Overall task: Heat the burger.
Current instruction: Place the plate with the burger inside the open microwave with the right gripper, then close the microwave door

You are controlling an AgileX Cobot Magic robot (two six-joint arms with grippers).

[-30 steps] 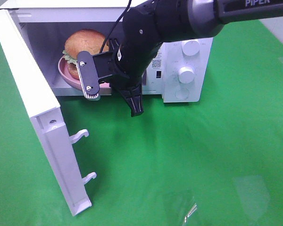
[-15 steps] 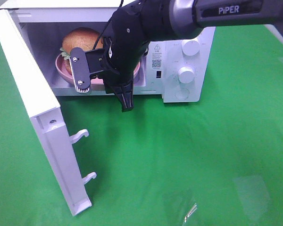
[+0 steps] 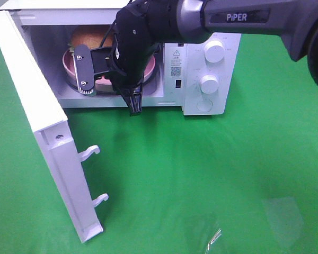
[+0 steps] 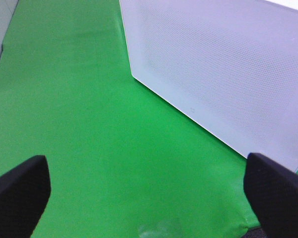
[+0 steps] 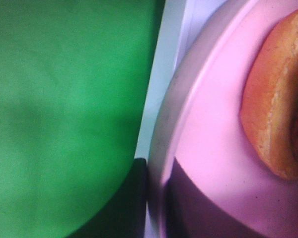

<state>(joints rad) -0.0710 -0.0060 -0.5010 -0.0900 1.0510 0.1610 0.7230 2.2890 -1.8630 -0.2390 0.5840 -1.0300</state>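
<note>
The burger [image 3: 88, 37] lies on a pink plate [image 3: 69, 66] inside the open microwave [image 3: 193, 100], mostly hidden behind my right arm. My right gripper [image 3: 114, 87] reaches into the cavity's mouth. In the right wrist view its dark fingers [image 5: 134, 208] are shut on the plate's rim [image 5: 198, 114], with the burger's bun [image 5: 278, 114] just beyond. The right gripper's tips [image 5: 151, 203] straddle that rim. My left gripper [image 4: 149, 198] is open with nothing between its fingers, hovering over green cloth beside the microwave door's [image 4: 223, 64] outer face. It does not show in the exterior view.
The microwave door [image 3: 47, 132] stands wide open at the left, with two white latch hooks [image 3: 90, 153] on its edge. Two round knobs [image 3: 214, 53] sit on the control panel at the right. A small shiny scrap [image 3: 214, 236] lies on the green cloth [image 3: 201, 174].
My right arm has carried the plate and burger back and to the left, deeper into the microwave cavity. Nothing has changed at the door.
</note>
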